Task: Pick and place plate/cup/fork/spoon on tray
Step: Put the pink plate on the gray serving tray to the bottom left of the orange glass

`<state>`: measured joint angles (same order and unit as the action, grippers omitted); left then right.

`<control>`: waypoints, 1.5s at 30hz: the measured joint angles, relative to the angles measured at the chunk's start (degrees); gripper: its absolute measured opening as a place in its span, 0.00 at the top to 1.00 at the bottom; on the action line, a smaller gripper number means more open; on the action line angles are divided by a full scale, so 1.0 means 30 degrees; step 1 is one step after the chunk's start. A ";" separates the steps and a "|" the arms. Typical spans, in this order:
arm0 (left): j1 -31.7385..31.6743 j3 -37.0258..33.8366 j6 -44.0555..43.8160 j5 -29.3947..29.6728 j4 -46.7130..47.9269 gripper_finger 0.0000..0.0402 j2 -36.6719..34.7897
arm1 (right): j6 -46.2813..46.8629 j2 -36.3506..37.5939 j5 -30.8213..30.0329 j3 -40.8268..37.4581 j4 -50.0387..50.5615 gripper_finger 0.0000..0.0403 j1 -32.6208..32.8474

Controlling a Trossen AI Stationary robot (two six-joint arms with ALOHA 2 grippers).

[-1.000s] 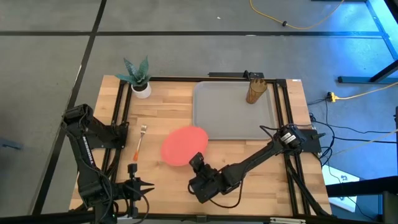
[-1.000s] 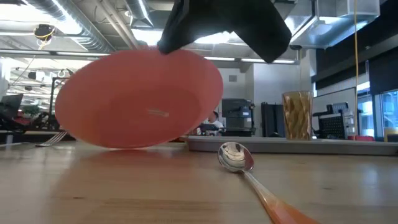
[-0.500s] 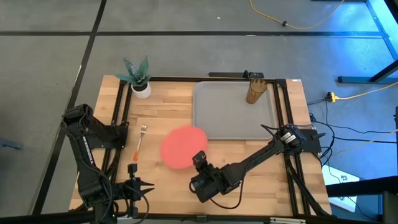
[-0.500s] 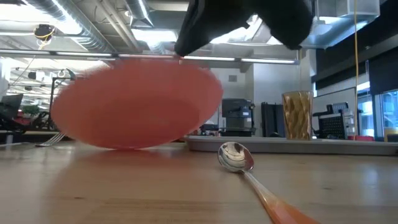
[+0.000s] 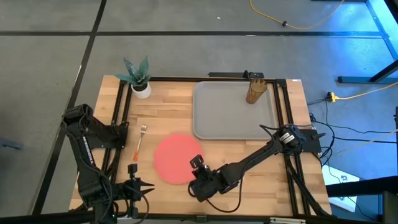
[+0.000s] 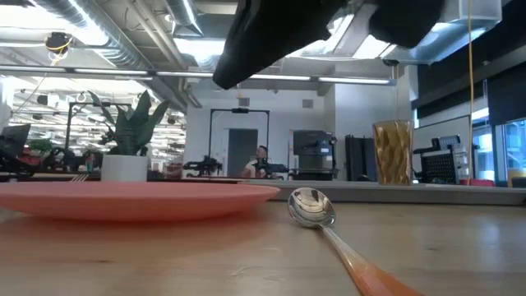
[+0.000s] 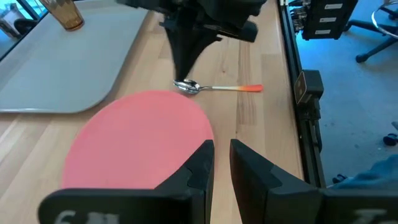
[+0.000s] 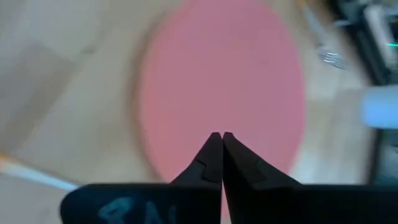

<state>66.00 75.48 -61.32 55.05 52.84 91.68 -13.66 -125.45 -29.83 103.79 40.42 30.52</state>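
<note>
The coral-red plate [image 5: 177,158] lies flat on the wooden table, near the tray's near left corner. My right gripper [image 5: 198,163] hangs shut just above the plate's near right rim, its tips [image 6: 220,82] clear of it. The spoon [image 6: 312,207] lies on the table beside the plate, under the right arm. The fork [image 5: 140,140] lies left of the plate. The amber cup [image 5: 254,91] stands upright on the grey tray [image 5: 211,118]. My left gripper [image 7: 222,155] waits at the near left, a narrow gap between its fingers.
A white pot with a green plant [image 5: 139,78] stands at the far left corner. The black frame rails [image 5: 118,134] run along the table's sides. Most of the tray's floor [image 7: 56,68] is bare.
The plate, held tilted with its near edge raised a second ago, has come out of my right gripper and dropped flat onto the table, a little farther toward the left and near edges. My right gripper has turned at the wrist and tipped further down, staying over the plate's near rim.
</note>
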 joint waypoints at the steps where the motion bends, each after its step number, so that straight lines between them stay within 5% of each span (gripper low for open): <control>1: 0.0003 0.0000 0.0000 0.0000 0.0000 0.89 0.0000 | 0.0119 0.0000 0.0908 -0.0007 0.0007 0.98 -0.0077; 13: 0.0005 0.0000 0.0000 -0.0007 0.0000 0.89 0.0000 | 0.1376 -0.0243 0.6256 -0.0007 -0.0112 0.82 -0.1020; 19: 0.0005 0.0000 0.0000 -0.0007 0.0000 0.89 0.0000 | -0.1181 -0.1264 0.6841 -0.0022 -0.0066 0.73 -0.0893; 28: 0.0004 0.0000 0.0000 -0.0007 0.0000 0.89 0.0000 | -0.2190 -0.1835 0.2141 -0.0036 -0.0126 0.74 0.0113; 45: 0.0002 0.0000 0.0000 -0.0007 0.0000 0.89 0.0000 | -0.2122 -0.2550 0.0324 -0.0036 -0.0641 0.74 0.0369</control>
<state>66.01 75.48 -61.32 55.02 52.84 91.68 -20.03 -133.10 -28.86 103.68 38.50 31.63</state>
